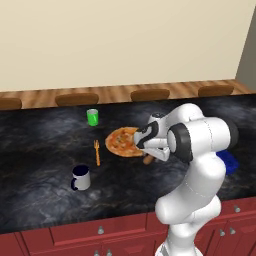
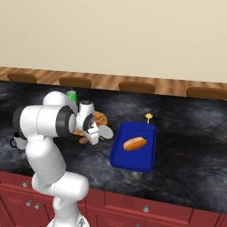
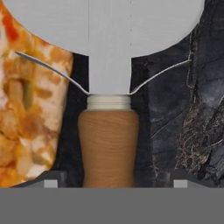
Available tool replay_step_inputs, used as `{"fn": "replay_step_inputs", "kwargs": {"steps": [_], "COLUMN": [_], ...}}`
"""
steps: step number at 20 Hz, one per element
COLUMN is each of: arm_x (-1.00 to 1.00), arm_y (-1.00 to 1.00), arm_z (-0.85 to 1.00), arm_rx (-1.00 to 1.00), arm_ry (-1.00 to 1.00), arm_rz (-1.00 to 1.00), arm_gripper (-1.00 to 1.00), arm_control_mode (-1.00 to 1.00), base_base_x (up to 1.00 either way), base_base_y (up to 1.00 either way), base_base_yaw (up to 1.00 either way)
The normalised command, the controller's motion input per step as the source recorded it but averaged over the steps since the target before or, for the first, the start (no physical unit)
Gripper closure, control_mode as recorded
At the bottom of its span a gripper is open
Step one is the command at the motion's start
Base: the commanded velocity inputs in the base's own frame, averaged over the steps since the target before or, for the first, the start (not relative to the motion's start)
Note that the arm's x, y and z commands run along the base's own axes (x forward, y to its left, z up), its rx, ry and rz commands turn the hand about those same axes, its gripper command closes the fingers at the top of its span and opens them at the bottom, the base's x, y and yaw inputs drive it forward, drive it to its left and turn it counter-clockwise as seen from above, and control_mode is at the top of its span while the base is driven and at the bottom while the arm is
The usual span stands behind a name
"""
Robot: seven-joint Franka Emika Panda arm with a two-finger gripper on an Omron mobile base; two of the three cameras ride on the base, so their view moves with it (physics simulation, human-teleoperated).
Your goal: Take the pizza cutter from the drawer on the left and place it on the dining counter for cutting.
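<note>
On the dining counter [image 1: 40,165], left base view, the gripper [image 1: 149,154] hangs low beside the pizza [image 1: 123,141]. Right base view: the pizza cutter [image 2: 103,132] lies beside a blue tray [image 2: 119,156]. Hand view: fingertips [image 3: 52,178] stand apart, flanking the wooden handle without clear contact; no writing is legible

The pizza cutter [image 3: 108,144] is lying on the dining counter [image 1: 40,150] just right of the pizza [image 1: 124,142]; the fork [image 1: 97,152] is lying left of it.
</note>
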Motion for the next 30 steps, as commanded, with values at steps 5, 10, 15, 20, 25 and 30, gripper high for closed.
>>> {"fn": "replay_step_inputs", "kwargs": {"steps": [5, 10, 15, 20, 25, 30], "arm_x": [-0.05, -0.15, -0.33, -0.81, -0.9, -0.95], "arm_y": [0.0, 0.0, 0.0, 0.0, 0.0, 0.12], "arm_z": [0.48, 0.87, 0.83, 0.66, 0.66, 0.48], "arm_rx": [0.0, 0.0, 0.0, 0.0, 0.0, -0.08], "arm_ry": [0.0, 0.0, 0.0, -0.03, -0.02, 0.0], "arm_rz": [0.0, 0.0, 0.0, 0.07, 0.13, 0.17], "arm_gripper": [-1.0, -1.0, -1.0, -1.0, -1.0, -1.0], "arm_control_mode": [-1.0, -1.0, -1.0, -1.0, -1.0, -1.0], "base_base_x": [0.0, 0.0, 0.0, 0.0, 0.0, 0.0], "base_base_y": [0.0, 0.0, 0.0, 0.0, 0.0, 0.0], "base_base_yaw": [0.0, 0.0, 0.0, 0.0, 0.0, 0.0]}}
